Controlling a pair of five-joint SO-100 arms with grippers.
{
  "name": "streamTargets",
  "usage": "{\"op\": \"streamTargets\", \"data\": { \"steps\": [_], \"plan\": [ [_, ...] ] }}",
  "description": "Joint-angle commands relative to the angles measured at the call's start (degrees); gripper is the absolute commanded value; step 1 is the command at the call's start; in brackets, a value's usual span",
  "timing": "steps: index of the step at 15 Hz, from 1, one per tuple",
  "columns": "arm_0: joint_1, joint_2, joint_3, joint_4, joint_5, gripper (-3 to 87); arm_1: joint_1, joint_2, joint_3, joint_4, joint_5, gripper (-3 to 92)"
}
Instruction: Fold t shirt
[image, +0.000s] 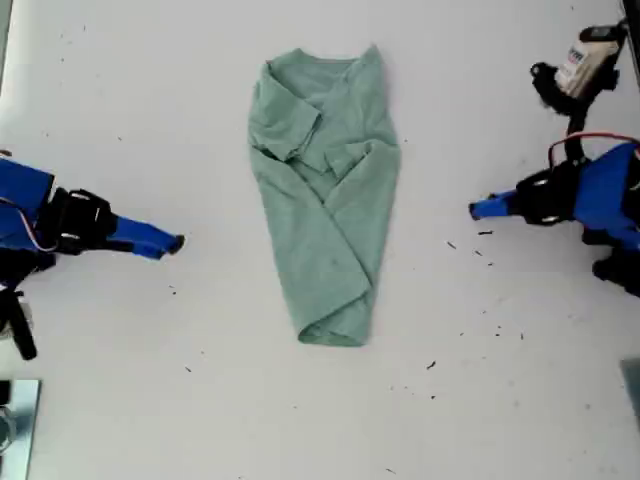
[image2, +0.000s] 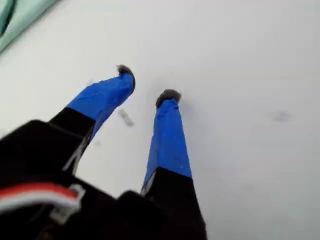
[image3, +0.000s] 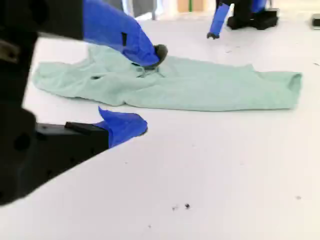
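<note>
– While the t shirt (image: 322, 200) is seen mid-table (image: 120, 400), sides folded inward, collar far, hem near, where are the pincers placed?
– First pincer (image2: 146, 84) is found at the exterior view's right, jaws apart, over bare table. Second pincer (image3: 145, 90) is found at the exterior view's left, jaws apart, nothing held, cloth not touched.

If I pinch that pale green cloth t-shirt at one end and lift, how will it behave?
The wrinkled, pale sage-green cloth t-shirt lies flat in soft folds, so it will probably droop limply. Its loosely overlapped side flaps may fall open. It looks light, likely dragging across the smooth white table.
</note>
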Motion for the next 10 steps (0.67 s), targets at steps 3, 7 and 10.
{"op": "streamTargets", "data": {
  "steps": [3,7,10],
  "plan": [
    [0.6,0.5,0.3,0.4,-1.6,6.0,-10.4,0.9,2.7,0.4,23.4,12.4],
    [-6.2,0.7,-0.4,-0.7,5.6,3.4,-7.6,1.0,1.4,1.1,27.9,2.4],
    [-6.0,-2.5,-10.3,-3.3,2.4,-0.2,-12.0,-5.5,-14.5,2.6,29.1,2.2]
  ]
}}
